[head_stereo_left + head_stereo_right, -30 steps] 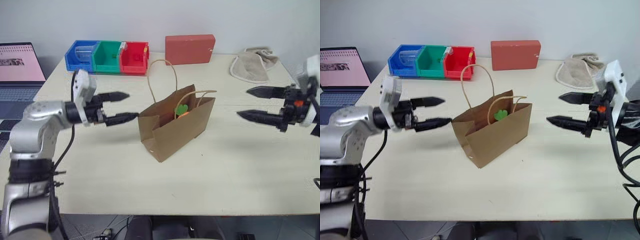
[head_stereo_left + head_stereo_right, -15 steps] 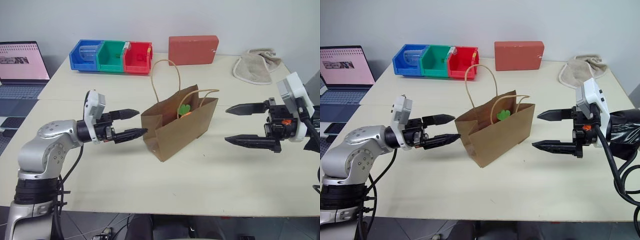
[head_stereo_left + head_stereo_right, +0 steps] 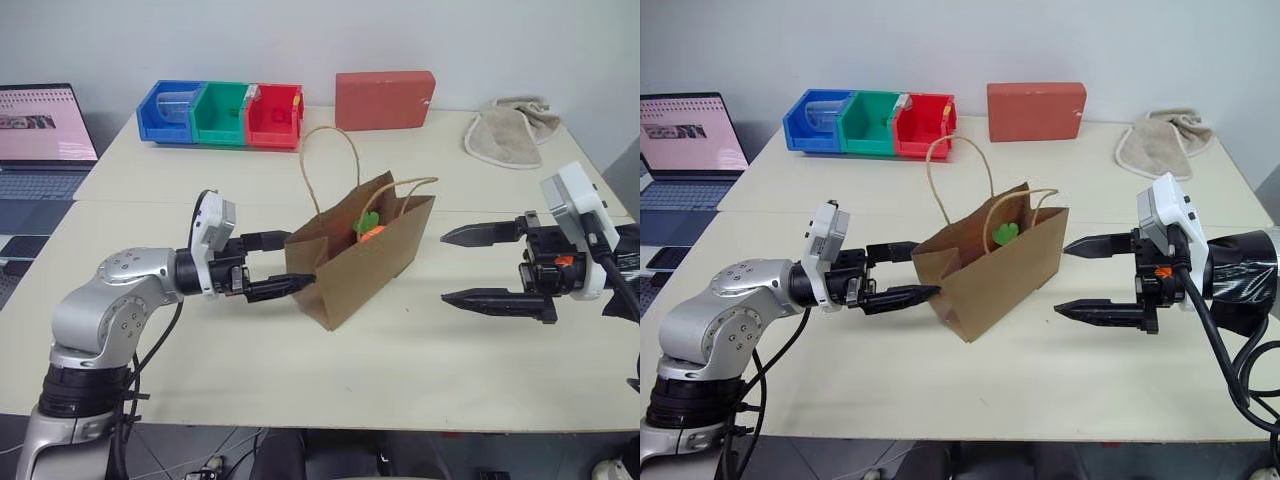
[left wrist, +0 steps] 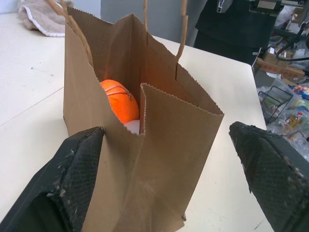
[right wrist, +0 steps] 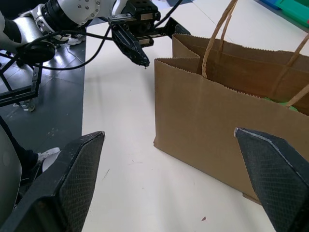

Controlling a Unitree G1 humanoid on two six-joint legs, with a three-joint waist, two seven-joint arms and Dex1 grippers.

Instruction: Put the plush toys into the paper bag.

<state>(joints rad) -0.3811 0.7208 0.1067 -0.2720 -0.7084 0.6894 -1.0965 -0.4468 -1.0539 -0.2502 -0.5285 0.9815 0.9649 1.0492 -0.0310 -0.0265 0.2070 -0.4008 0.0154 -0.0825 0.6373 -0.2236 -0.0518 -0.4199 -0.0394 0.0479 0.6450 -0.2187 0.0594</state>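
Plush toys: the orange carrot (image 4: 120, 102) sits inside the paper bag, its green leaves (image 3: 1005, 233) showing at the mouth; a bit of white lies beside it low in the bag, too little visible to say what it is.
Paper bag (image 3: 995, 268): upright on the worktop (image 3: 970, 370), mouth open, both loop handles raised, between the two grippers.
Left gripper (image 3: 908, 270): level, pointing at the bag's narrow end; fingers wide apart, one fingertip either side of that end, holding nothing; contact cannot be told.
Right gripper (image 3: 1076, 278): tilted somewhat downward, pointing at the bag's other end, just beside it and apart; fingers wide, holding nothing.
Far edge of worktop: blue, green and red bins (image 3: 222, 113), red box (image 3: 384, 99), beige cloth (image 3: 510, 134).
Laptop (image 3: 40, 138): open, off the worktop's left side.
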